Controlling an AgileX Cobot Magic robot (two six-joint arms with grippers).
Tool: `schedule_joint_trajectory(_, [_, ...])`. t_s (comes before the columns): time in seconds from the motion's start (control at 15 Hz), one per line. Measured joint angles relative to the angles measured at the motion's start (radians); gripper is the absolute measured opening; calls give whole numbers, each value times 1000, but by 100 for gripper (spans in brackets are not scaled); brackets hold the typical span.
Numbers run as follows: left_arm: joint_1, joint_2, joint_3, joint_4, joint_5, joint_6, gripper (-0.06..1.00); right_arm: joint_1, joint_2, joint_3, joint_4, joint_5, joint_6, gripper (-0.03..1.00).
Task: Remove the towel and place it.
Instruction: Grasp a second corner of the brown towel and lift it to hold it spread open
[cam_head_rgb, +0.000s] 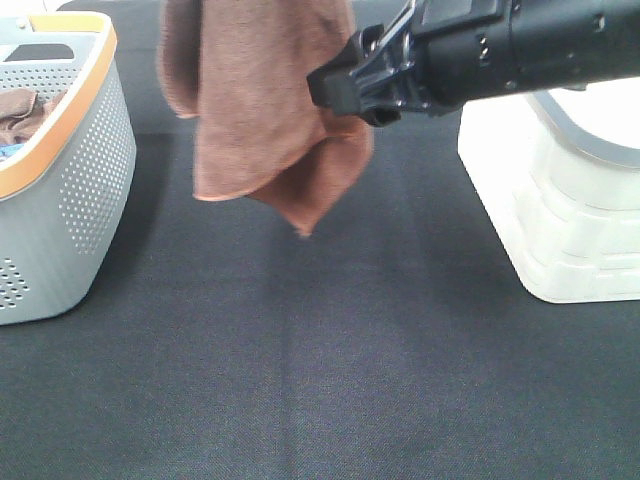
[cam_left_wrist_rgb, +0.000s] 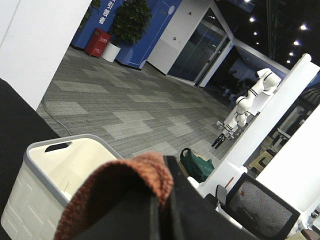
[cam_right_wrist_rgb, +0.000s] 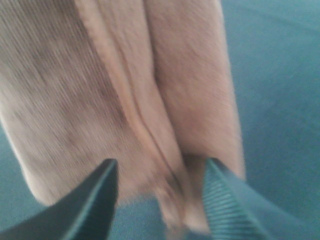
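The reddish-brown towel (cam_head_rgb: 260, 110) hangs in folds over the black table, its lowest corner clear of the surface. Its upper part runs out of the exterior view. In the left wrist view, a bunch of the towel (cam_left_wrist_rgb: 127, 182) is pinched in my left gripper (cam_left_wrist_rgb: 161, 205), which is shut on it. My right gripper (cam_head_rgb: 335, 90) reaches in from the right and meets the towel's right edge. The right wrist view shows its fingers (cam_right_wrist_rgb: 97, 197) spread apart, with a hanging fold of the towel (cam_right_wrist_rgb: 125, 100) between and just beyond them.
A grey perforated basket (cam_head_rgb: 80, 170) with an orange rim stands at the left, with another brown cloth (cam_head_rgb: 20, 115) bunched inside. A white bin (cam_head_rgb: 560, 220) with a grey rim stands at the right, also seen as the white bin (cam_left_wrist_rgb: 50, 170). The black table cloth (cam_head_rgb: 320, 380) spreads in front.
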Motion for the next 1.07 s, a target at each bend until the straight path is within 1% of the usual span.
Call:
schedule_joint_trajectory(0.2, [0,13,0,-1,1,0,0,4,34,-37,0,14,-1,47])
schedule_joint_trajectory(0.53, [0,15,0,-6,1,0,0,5,89,-44,0,20,-1,47])
schedule_joint_trajectory(0.6, [0,15,0,-6,1,0,0,5,102,-44,0,19,-1,44])
schedule_joint_trajectory(0.67, [0,15,0,-6,1,0,0,5,112,-44,0,13,-1,39])
schedule_joint_trajectory(0.73, [0,15,0,-6,1,0,0,5,117,-44,0,10,-1,29])
schedule_joint_trajectory(0.8, [0,15,0,-6,1,0,0,5,119,-44,0,3,-1,14])
schedule_joint_trajectory(0.87, [0,15,0,-6,1,3,0,5,119,-44,0,2,-1,3])
schedule_joint_trajectory(0.93, [0,15,0,-6,1,19,0,5,119,-44,0,2,-1,0])
schedule_joint_trajectory(1.07, [0,15,0,15,-8,55,0,5,117,-44,0,23,0,0])
